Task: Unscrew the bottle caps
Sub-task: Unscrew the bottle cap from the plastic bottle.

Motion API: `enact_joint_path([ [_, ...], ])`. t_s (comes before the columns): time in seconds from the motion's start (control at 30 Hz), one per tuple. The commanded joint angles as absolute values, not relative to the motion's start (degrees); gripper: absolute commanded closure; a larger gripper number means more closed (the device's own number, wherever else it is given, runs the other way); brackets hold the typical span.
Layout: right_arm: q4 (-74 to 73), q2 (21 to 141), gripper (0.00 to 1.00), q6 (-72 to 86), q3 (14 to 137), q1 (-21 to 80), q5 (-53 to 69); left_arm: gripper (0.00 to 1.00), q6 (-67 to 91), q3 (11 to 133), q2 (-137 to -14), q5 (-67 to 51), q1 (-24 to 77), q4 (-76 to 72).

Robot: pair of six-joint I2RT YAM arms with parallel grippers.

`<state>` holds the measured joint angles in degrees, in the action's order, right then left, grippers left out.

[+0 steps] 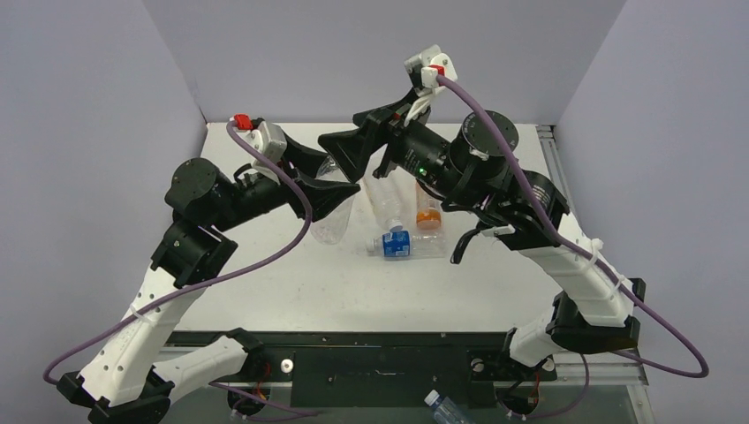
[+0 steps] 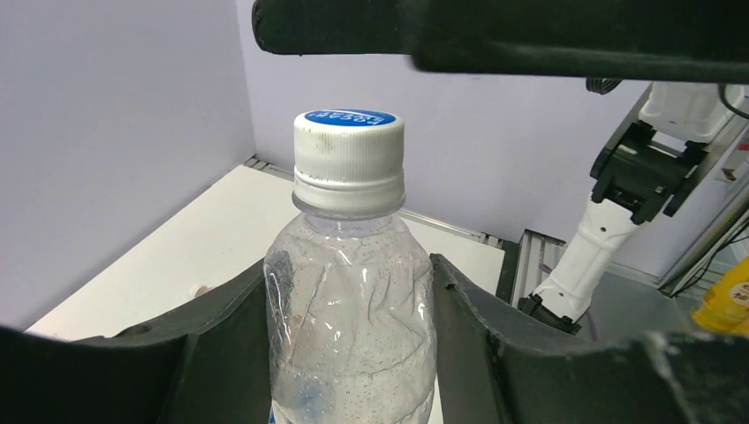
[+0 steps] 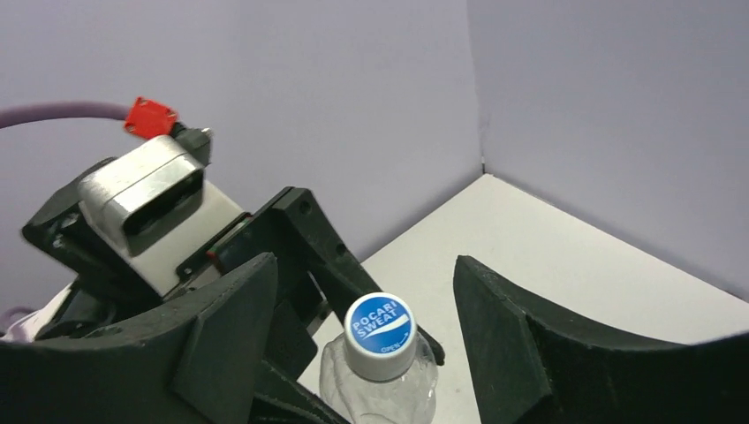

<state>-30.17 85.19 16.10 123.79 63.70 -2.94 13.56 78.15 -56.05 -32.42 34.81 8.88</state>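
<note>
Seen from overhead, the bottle cap (image 2: 349, 159) is hiding under the right gripper (image 1: 351, 150), and only a strip of the clear bottle (image 1: 334, 223) is showing below the left gripper (image 1: 338, 196). Both wrist cameras are cutting the bottle off at the bottom edge, so it is not possible to tell whether its base is resting on the table (image 1: 291, 291).

The left arm is reaching forward and inward, with its fingers (image 2: 208, 331) pressing on the two sides of the bottle's shoulder and holding it upright. The right arm is arching over from the other side, its gripper pointing down directly above the left one. The right fingers (image 3: 517, 331) are standing wide apart, one on each side of the cap, with a clear gap on both sides and touching nothing.

The cap is sitting on the bottle's neck, just above the left fingers and between the right ones. Its side is white and ridged, with a few dark scuffs. Its top is a blue disc with white lettering.

An orange bottle (image 1: 428, 212) and a blue-labelled bottle (image 1: 399, 243) are lying on the table, near the left gripper on its right-hand side.
</note>
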Motion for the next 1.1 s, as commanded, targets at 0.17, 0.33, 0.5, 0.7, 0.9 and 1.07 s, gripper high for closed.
enact_joint_path([
  [0.17, -34.4, 88.9, 0.39, 15.5, 127.2, 64.2, -10.7, 1.00, 10.8, 78.4, -55.7, -27.4, 35.0, 8.8],
  [0.33, -33.9, 90.0, 0.50, 15.7, 127.8, 64.1, -9.5, 1.00, 10.9, 78.6, -56.1, -26.9, 35.1, 8.6],
  [0.5, -32.9, 90.0, 0.67, 15.9, 127.3, 64.2, -8.8, 1.00, 10.9, 78.2, -56.3, -27.0, 35.1, 8.4],
  [0.7, -31.7, 89.8, 0.96, 15.6, 127.0, 64.1, -7.2, 1.00, 10.6, 77.6, -56.3, -27.9, 35.0, 8.4],
  [0.9, -28.2, 86.9, 1.00, 14.3, 122.8, 62.5, 2.3, 1.00, 12.5, 77.6, -55.7, -37.9, 35.0, 7.4],
  [1.07, -13.7, 80.1, 1.00, 19.6, 110.9, 57.1, 32.4, 1.00, 22.4, 80.0, -56.7, -56.3, 35.1, 3.3],
])
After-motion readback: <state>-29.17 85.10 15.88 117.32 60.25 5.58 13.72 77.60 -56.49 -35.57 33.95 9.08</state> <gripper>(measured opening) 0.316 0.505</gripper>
